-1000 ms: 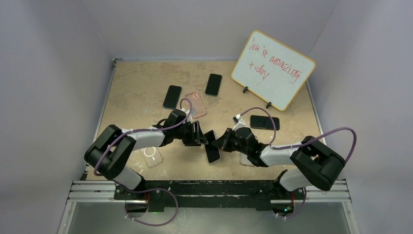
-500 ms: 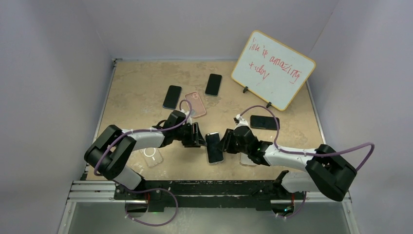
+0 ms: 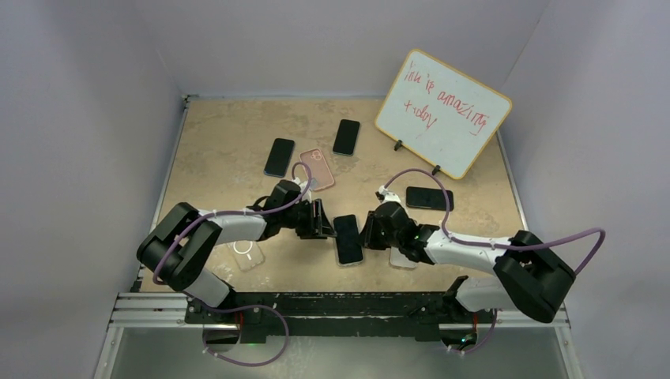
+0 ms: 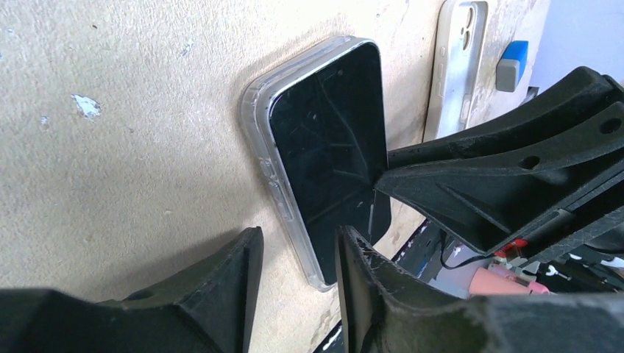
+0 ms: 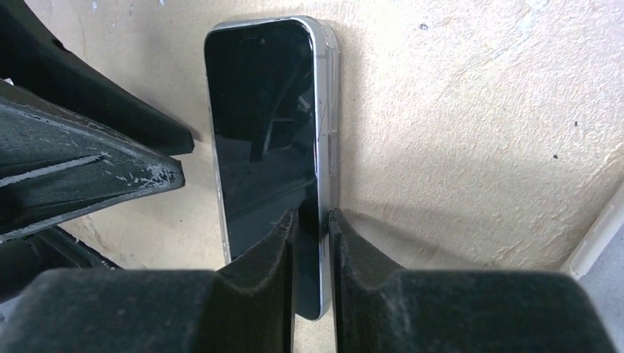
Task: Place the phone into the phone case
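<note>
A black-screened phone (image 3: 348, 238) lies face up in a clear phone case (image 4: 254, 110) on the table between my two arms. In the left wrist view the phone (image 4: 327, 140) fills the case and the clear rim shows along its left side. My left gripper (image 4: 294, 276) is open, its fingers astride the case's near edge without pinching it. My right gripper (image 5: 313, 228) is shut on the phone's (image 5: 265, 125) right edge, with the case rim (image 5: 335, 88) beside it. In the top view the left gripper (image 3: 325, 221) and right gripper (image 3: 365, 234) flank the phone.
A white case (image 4: 460, 59) lies just to the right of the phone, under my right arm. A clear ringed case (image 3: 246, 251) lies near my left arm. A pink case (image 3: 318, 167), three black phones (image 3: 278, 156), (image 3: 346, 136), (image 3: 430, 197) and a propped whiteboard (image 3: 442, 110) are farther back.
The phone has turned from a tilted pose to lie straighter and flatter on the table. My right gripper has moved slightly away from the left gripper. The left arm has barely moved.
</note>
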You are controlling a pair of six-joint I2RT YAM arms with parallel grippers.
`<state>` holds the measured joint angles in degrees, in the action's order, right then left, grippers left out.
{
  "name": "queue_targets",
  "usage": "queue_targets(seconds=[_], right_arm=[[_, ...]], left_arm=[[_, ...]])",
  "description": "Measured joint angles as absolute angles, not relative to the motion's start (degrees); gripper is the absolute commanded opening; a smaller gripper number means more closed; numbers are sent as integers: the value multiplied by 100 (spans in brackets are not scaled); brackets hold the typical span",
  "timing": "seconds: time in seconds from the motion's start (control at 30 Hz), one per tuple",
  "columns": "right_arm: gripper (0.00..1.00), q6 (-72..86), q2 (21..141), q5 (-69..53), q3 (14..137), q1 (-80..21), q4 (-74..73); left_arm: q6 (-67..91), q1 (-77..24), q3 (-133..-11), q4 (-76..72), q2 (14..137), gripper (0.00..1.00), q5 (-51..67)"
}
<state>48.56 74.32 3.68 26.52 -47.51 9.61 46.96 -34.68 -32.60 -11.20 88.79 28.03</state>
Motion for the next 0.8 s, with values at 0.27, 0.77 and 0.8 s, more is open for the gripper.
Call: queue_targets(seconds=[0.27,0.77,0.8], right_arm=[[0,4810,7559,246,2711,-4757,1197],[13,4825,7867,237,2740,-4711,1678],[19,4866,7846,287,2727,-4713,1678]], left_arm=[[4746,-3531,-3157,-1330,8973,34,2873],[4748,-3573,-3157,-1264,9011,29,2781],[4744,-3577,-3157,-1229,8995,30,2757]])
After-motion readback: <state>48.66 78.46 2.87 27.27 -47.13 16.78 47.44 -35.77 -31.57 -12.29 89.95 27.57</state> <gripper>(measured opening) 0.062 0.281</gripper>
